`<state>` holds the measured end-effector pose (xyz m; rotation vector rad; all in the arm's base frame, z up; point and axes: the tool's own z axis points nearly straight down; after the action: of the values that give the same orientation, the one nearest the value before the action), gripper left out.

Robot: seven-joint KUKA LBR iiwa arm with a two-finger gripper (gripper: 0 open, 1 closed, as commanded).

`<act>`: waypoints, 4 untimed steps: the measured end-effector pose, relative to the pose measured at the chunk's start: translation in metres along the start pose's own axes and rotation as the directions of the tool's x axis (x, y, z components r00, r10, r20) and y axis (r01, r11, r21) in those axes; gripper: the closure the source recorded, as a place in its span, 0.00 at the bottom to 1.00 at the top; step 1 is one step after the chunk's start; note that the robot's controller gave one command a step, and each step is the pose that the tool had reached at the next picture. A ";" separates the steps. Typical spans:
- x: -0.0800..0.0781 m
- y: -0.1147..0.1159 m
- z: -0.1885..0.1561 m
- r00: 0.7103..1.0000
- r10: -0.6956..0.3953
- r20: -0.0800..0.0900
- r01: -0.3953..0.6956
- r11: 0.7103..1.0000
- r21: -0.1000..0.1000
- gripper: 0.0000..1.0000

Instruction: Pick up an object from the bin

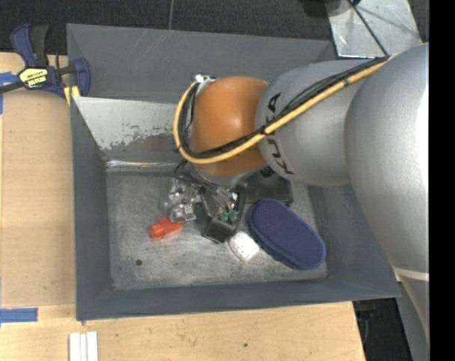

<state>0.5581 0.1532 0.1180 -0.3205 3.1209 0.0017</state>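
A: Where is the gripper [186, 205] placed?
B: Low over the middle of the grey bin [92, 224], under the orange wrist cover [219, 122]. Whether it is open or closed cannot be told.
A: What is nearest?
B: A small red piece [165, 229] lies on the floor, just below-left of it. A black item [214, 230] and a white piece [244, 247] are seen to the right, with a dark blue oval pad [287, 235] beyond.

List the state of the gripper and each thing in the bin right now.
small red piece: lying loose on the bin floor.
dark blue oval pad: lying flat, right side of the floor.
small white piece: resting against the dark blue oval pad's left edge.
gripper: low in the bin, close by the small red piece.
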 end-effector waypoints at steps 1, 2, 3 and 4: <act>0.000 0.000 0.000 1.000 0.001 0.000 -0.001 1.000 0.000 0.00; 0.008 0.000 -0.126 0.979 0.204 0.006 -0.204 0.979 -0.001 0.00; -0.009 0.036 0.043 0.992 0.126 0.002 -0.126 0.992 -0.001 0.00; 0.016 -0.010 0.041 0.998 0.056 0.014 -0.056 0.998 -0.007 0.00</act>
<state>0.5442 0.1403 0.0766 -0.2321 3.1149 0.0150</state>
